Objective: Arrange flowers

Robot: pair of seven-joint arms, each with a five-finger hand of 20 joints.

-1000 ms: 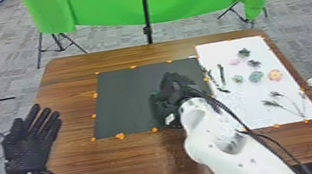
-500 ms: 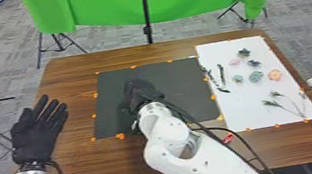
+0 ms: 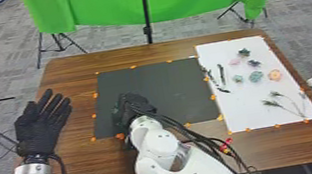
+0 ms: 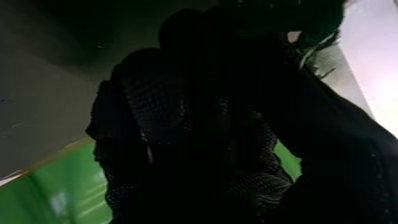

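- My right hand (image 3: 131,110): at black sheet's (image 3: 169,80) near left part; closure and hold, cannot tell.
- Wispy greenery (image 4: 327,71): beside it.
- My left hand (image 3: 40,128): farther left, fingers straight, spread, nothing held.
- Flowers (image 3: 274,75), sprigs (image 3: 274,103), dark twigs (image 3: 222,74): right, on white sheet (image 3: 241,107).

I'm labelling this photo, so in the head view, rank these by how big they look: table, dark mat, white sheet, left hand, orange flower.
Largest to smallest:
1. Table
2. Dark mat and white sheet, too alike to rank
3. Left hand
4. Orange flower
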